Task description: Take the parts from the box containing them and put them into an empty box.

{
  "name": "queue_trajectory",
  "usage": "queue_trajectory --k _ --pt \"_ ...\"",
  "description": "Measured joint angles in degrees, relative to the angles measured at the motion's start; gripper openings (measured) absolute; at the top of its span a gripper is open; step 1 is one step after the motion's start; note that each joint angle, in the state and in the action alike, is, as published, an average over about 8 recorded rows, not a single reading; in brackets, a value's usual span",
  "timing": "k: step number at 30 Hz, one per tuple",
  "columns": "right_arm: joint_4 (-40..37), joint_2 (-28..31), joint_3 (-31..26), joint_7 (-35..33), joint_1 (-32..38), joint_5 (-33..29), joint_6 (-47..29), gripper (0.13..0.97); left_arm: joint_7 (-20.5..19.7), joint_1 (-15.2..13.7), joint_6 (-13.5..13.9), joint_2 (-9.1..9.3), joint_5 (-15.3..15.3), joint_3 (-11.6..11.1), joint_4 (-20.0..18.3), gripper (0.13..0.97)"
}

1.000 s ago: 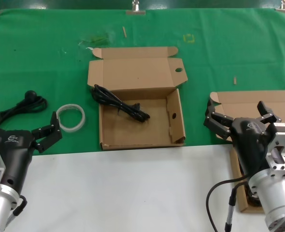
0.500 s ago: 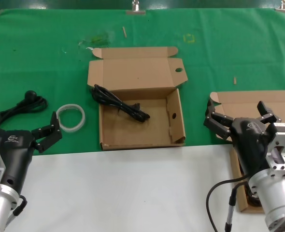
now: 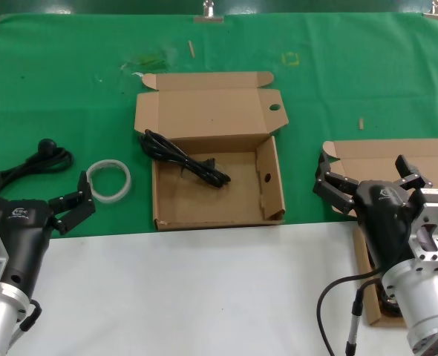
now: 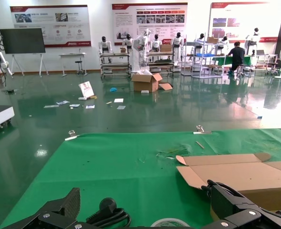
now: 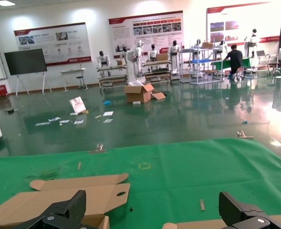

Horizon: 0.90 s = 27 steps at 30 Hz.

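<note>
Cable (image 3: 185,158): I'm seeing it lying over the holed box's (image 3: 272,202) rear-left wall.
Left gripper (image 3: 75,201): hanging left of that box, spread wide, empty.
Right gripper (image 3: 367,178): hanging right of it, spread wide, empty.

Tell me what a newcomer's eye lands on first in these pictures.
The open cardboard box at the centre of the green cloth, with a black cable draped over its back left corner, draws the eye first. Next come the two open end effectors low in the head view: the left end effector beside a white ring, and the right end effector over a second box at the right edge.
</note>
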Motion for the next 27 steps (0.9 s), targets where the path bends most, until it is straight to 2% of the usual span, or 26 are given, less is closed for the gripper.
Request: queue_trajectory --k 27 --pt "0.00 0.00 0.00 0.00 0.00 0.00 0.00 0.966 0.00 0.00 0.00 0.00 0.00 0.00 0.00 0.966"
